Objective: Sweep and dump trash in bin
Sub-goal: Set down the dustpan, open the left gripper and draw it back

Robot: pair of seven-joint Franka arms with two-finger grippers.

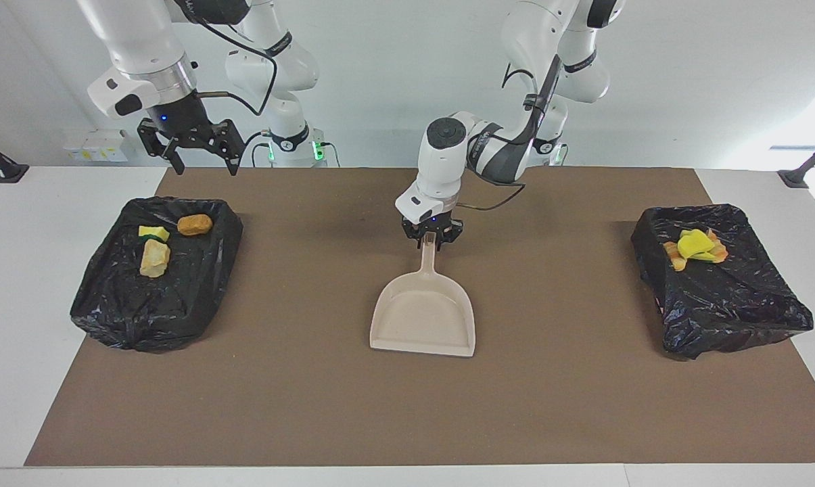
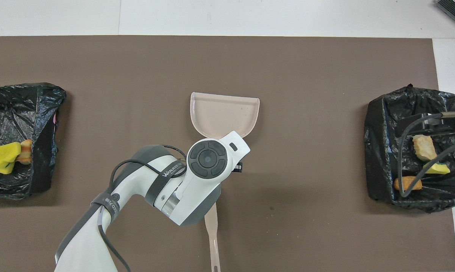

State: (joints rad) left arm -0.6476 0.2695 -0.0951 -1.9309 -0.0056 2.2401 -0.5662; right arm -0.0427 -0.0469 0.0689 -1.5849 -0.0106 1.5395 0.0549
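All the trash I see lies in two black-lined bins. The bin (image 1: 157, 304) at the right arm's end holds a yellow-green sponge (image 1: 153, 233), an orange lump (image 1: 195, 224) and a beige lump (image 1: 155, 259). The bin (image 1: 732, 311) at the left arm's end holds a yellow sponge (image 1: 694, 243) on orange scraps (image 1: 674, 257). The beige dustpan (image 1: 424, 314) lies flat and holds nothing at mid-mat. My left gripper (image 1: 432, 242) is opening at its handle. My right gripper (image 1: 204, 161) is open, up over the robot-side edge of its bin.
In the overhead view a thin beige handle (image 2: 213, 234) sticks out from under the left arm toward the robots. I cannot tell whether it is the brush or the dustpan's own handle. A brown mat (image 1: 299, 392) covers the table.
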